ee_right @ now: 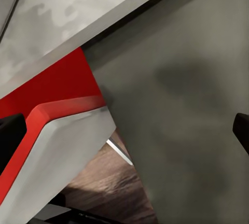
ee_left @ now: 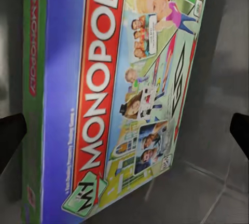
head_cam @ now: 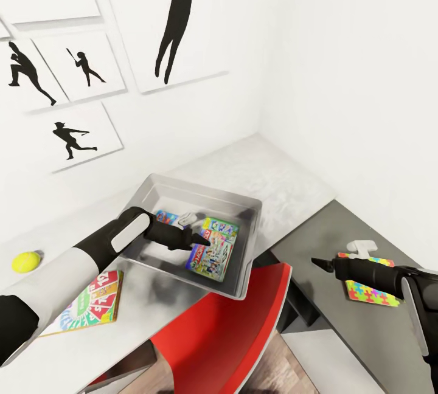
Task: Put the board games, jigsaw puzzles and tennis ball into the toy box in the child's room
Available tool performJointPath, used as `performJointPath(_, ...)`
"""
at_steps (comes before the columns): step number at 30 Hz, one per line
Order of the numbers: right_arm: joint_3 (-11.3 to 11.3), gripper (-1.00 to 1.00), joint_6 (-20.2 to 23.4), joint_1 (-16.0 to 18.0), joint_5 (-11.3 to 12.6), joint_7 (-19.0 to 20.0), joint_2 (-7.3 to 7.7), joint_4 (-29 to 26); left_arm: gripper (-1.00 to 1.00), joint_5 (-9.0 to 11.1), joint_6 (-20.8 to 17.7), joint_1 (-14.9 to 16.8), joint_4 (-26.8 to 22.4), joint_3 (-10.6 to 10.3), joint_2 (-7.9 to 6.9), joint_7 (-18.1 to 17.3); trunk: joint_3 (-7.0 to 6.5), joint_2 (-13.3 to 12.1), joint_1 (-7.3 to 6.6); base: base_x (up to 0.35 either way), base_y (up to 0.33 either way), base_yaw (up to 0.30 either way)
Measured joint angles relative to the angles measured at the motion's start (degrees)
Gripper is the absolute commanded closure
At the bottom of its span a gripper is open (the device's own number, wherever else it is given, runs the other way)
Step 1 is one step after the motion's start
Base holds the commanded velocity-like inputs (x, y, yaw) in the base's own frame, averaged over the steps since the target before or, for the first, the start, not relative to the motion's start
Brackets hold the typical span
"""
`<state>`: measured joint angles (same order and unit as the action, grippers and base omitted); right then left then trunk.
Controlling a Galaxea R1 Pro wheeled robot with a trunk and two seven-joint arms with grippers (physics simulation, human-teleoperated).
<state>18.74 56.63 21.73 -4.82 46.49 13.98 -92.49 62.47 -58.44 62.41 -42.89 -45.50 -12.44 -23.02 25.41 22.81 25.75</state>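
Left hand (head_cam: 196, 238): reached into the toy box (head_cam: 240, 202), fingers spread wide and holding nothing; in the left wrist view the two fingertips (ee_left: 11, 136) sit at opposite edges with the Monopoly box (ee_left: 104, 94) lying between and below them

Monopoly box: flat on the toy box floor, just beside the left hand; a small colourful box (head_cam: 165, 217) lies behind the left wrist, also inside

Toy box: grey, open-topped, on the pale surface (head_cam: 267, 181) by the wall

Right hand (head_cam: 321, 264): hovering over the grey surface (head_cam: 316, 242), apart from everything; fingers spread, empty

Puzzle (head_cam: 372, 292): bright jigsaw-print box on the grey surface, partly hidden under the right forearm

Ball (head_cam: 25, 261): yellow-green, on the pale surface, well apart from the toy box

Wheel game (head_cam: 91, 306): flat on the pale surface near its front edge, under the left arm

Chair (head_cam: 225, 333): red, between the two surfaces
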Motion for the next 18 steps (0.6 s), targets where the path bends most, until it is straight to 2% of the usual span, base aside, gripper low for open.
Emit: performJointPath(18, 0.0, -1.00, 0.1, 0.0, 0.0, 0.0, 0.08, 0.0, -1.00, 0.0, 0.0, 0.0, 0.0, 0.0, -0.12, 0.3, 0.00, 0.0, 0.00, 0.000, 0.000, 0.000)
